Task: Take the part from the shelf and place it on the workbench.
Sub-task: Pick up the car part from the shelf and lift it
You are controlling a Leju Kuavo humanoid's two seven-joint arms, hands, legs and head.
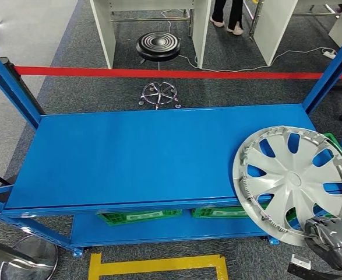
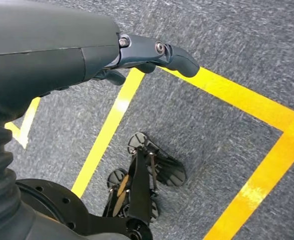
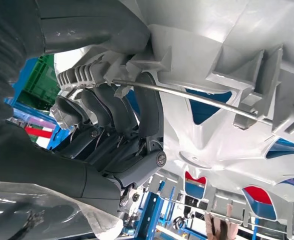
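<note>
A silver wheel cover (image 1: pixel 294 182) with spoke cut-outs hangs over the right end of the blue shelf top (image 1: pixel 129 154), its near rim past the shelf's front edge. My right hand (image 1: pixel 334 238) grips that near rim from below at the lower right. In the right wrist view its dark fingers (image 3: pixel 111 107) curl over the rim and wire ring of the wheel cover (image 3: pixel 228 60). My left hand (image 2: pixel 153 55) hangs over the grey floor with its fingers loosely out and nothing in them.
Green crates (image 1: pixel 138 216) sit on the lower shelf. Blue uprights (image 1: pixel 10 87) stand at the shelf's corners. Behind are a red tape line (image 1: pixel 160 73), a black stool (image 1: pixel 158 46), white benches and a person's legs (image 1: pixel 227 14). Yellow floor tape (image 1: pixel 158 267) marks the near side.
</note>
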